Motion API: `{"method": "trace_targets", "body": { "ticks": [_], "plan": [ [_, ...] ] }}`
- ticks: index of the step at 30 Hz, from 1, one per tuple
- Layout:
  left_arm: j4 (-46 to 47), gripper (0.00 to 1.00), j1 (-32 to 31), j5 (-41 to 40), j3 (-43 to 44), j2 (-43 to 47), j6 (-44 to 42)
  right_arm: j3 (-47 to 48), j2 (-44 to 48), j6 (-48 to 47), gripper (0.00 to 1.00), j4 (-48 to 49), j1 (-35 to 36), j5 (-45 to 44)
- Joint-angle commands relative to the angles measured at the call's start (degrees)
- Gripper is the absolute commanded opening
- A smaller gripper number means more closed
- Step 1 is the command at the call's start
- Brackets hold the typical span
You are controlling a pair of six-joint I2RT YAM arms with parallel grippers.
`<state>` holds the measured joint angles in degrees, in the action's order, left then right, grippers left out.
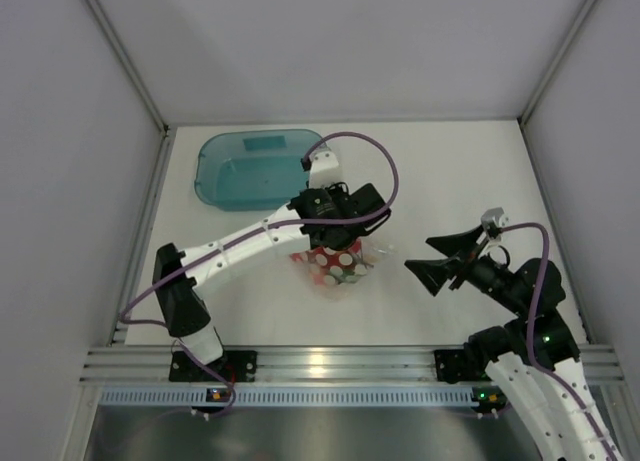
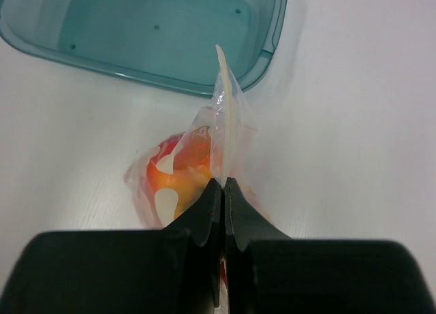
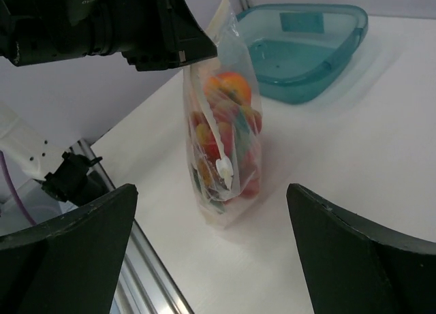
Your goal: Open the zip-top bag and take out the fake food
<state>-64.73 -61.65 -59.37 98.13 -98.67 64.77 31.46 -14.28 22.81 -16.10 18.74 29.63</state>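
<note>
Left gripper [image 2: 223,186] clamped on top edge of zip-top bag [image 3: 221,144]; bag hanging above table [image 1: 450,171], fake food [image 3: 228,92] inside. Right gripper [image 1: 418,254] spread wide, empty, well apart to bag's right

Bare table [image 1: 400,296] between zip-top bag [image 1: 335,267] and right gripper [image 1: 417,255] — tray [image 1: 208,181] beyond.

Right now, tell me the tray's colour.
Translucent teal tray, clearest in the right wrist view.

Teal tray [image 1: 240,176]: translucent, rounded corners, upper left of centre in the top view, resting on the table.
Table [image 1: 450,181]: white, plain.
Rail [image 1: 340,363]: aluminium, across the lower frame.
</note>
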Motion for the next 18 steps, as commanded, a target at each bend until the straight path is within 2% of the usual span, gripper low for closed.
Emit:
{"method": "trace_targets", "body": {
  "ticks": [1,6,10,14,18],
  "plan": [
    [-0.31,0.0,-0.14,-1.01,-2.67,6.11,11.05,-2.19,-1.89,1.09,0.92,13.35,0.59,7.28],
    [-0.4,0.0,-0.14,-0.3,-6.1,9.89,16.34,-7.01,-6.27,4.87,0.79,24.87,0.68,12.9],
    [-0.4,0.0,-0.14,-1.18,-8.83,12.62,19.77,-10.19,-8.56,5.58,0.74,32.61,1.47,15.11],
    [-0.4,0.0,-0.14,-2.58,-10.85,15.26,21.88,-12.82,-9.53,4.35,0.67,37.89,5.07,12.57],
    [-0.31,0.0,-0.14,-2.94,-11.12,17.11,22.77,-12.65,-10.41,0.75,0.65,39.04,8.85,8.0]
  ]
}}
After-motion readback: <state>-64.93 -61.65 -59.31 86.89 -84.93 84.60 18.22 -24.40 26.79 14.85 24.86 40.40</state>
